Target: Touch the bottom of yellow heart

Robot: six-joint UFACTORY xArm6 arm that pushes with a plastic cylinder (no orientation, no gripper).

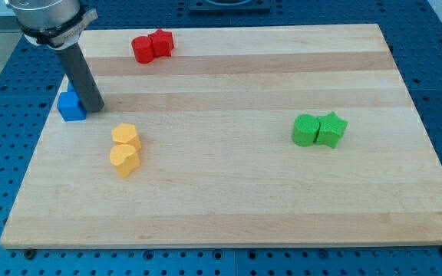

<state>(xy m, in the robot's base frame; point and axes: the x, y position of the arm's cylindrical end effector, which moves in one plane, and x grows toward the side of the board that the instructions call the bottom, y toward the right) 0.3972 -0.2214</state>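
Two yellow blocks sit touching at the board's left centre, an upper one [126, 136] and a lower one [124, 161]. The lower one looks like the heart, but the shapes are hard to tell apart. My tip [95, 106] rests on the board above and to the left of the yellow pair, a short gap away from the upper yellow block. The tip stands against the right side of a blue block [70, 106], which the rod partly hides.
Two red blocks [152, 45] touch each other near the board's top edge, left of centre. A green block [306, 130] and a green star [331, 128] touch at the view's right. The wooden board [229, 199] lies on a blue perforated table.
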